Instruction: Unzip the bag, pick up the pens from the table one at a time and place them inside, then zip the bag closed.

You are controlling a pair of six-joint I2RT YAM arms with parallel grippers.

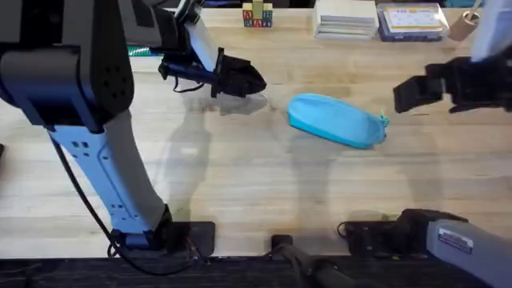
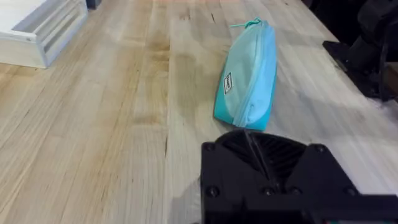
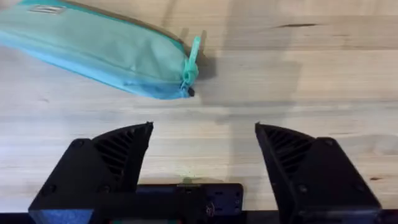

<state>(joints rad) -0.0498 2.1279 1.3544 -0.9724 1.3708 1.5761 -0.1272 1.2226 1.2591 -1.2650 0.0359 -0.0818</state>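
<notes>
The light blue bag (image 1: 336,120) lies on the table (image 1: 240,176) right of centre, its zipper looking closed. Its pull tab (image 3: 193,59) sits at the right-hand end. My left gripper (image 1: 258,82) hovers to the left of the bag, fingers shut together with nothing plainly between them; the left wrist view has the bag (image 2: 247,74) stretching away just beyond the gripper (image 2: 249,134). My right gripper (image 1: 398,96) hangs to the right of the bag, open and empty, and the right wrist view puts the tab end a little ahead of the gripper (image 3: 204,127). The pens are out of view.
Along the back edge stand coloured letter blocks (image 1: 258,14), a white stack of boxes (image 1: 346,18) and a blue-lidded box (image 1: 412,20). Bare wood lies in front of the bag.
</notes>
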